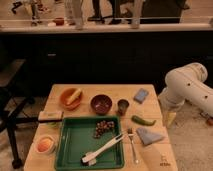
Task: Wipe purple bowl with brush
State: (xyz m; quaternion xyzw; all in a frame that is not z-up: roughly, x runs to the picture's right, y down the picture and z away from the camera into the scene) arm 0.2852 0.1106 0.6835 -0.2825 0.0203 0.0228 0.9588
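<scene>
Task status: not begun, as far as I can judge.

- The long white-handled brush with the dark-undersided head point(104, 148) lies flat in the green plastic tray point(70, 150), slanted, head toward the tray's near edge and handle tip pointing up toward the right rim. Nothing grips it.
- The round maroon-purple bowl with the brownish inside point(101, 104) stands upright on the wooden table point(157, 155), just behind the tray's far rim, between the orange bowl point(70, 97) and the small dark grey cup point(122, 105). Brush and bowl lie apart.
- The gripper point(171, 119) hangs off the table's right edge, below the bulky white arm point(187, 87), beside the green pepper point(143, 120) and well apart from both brush and bowl. I cannot tell whether it is spread or pressed together. It carries nothing that I can make out.
- Other clutter: a cluster of dark grapes point(103, 128) in the tray near the brush handle, and a metal fork point(133, 145) just outside the tray's right rim, close to the handle tip.

Left to do, by my reading: bring the arm over the tray, pick the brush up by its handle, carry it to the purple bowl, then wipe. The fork lying next to the handle is the thing I would watch on the reach.
</scene>
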